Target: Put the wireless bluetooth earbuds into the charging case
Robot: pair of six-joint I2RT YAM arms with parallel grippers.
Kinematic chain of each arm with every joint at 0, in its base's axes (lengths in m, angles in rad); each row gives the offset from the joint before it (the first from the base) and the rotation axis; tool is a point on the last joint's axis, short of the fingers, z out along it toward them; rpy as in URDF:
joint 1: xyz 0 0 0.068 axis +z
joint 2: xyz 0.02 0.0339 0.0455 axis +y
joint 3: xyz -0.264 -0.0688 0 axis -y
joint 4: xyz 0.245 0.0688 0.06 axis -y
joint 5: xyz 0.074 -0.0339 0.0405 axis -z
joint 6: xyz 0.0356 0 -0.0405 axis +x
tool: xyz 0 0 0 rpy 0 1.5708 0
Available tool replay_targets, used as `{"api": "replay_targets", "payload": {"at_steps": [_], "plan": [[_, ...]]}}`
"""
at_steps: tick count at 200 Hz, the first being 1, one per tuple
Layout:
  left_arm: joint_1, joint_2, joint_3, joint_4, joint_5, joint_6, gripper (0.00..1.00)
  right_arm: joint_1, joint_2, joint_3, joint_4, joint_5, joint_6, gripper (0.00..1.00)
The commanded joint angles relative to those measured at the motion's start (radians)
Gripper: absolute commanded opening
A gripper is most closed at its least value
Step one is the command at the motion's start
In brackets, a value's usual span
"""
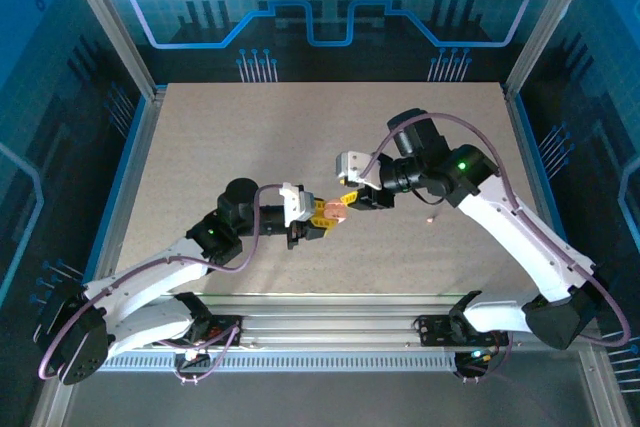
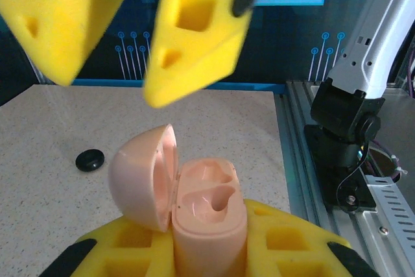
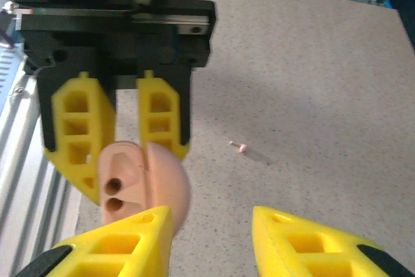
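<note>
Left gripper (image 1: pixel 318 215) pinching open case (image 2: pixel 207 215), held above table (image 3: pixel 311 63) middle, toward near edge. Right gripper (image 3: pixel 214 241) jaws spread, empty, close beside lid (image 2: pixel 139 176). Risks: right finger knocks lid shut or twists case in grip; case could slip from pinch

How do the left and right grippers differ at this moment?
The left gripper is shut on the charging case, lid open; the right gripper is open and empty. The left gripper's fingers flank the case's base; the right gripper's fingertips hover close by it. Both have yellow fingers.
</note>
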Motion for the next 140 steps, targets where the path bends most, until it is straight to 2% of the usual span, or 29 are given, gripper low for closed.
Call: {"api": "replay_targets", "payload": {"at_steps": [1,46,68,94,140], "plan": [[-0.007,-0.011,0.027,-0.002,0.030,0.022,0.16,-0.009,-0.017,-0.020,0.023,0.009,0.027,0.37],[-0.003,-0.016,0.003,0.037,0.000,-0.013,0.16,-0.015,-0.042,-0.031,0.038,-0.005,0.056,0.38],[0.019,-0.023,-0.036,0.096,-0.040,-0.053,0.16,-0.017,-0.052,-0.035,0.062,-0.007,0.118,0.39],[0.084,-0.049,-0.084,0.147,-0.088,-0.151,0.17,-0.018,-0.045,-0.040,0.092,0.007,0.254,0.37],[0.162,-0.165,-0.134,0.035,-0.210,-0.222,0.17,-0.012,0.034,-0.006,0.107,0.087,0.558,0.36]]}}
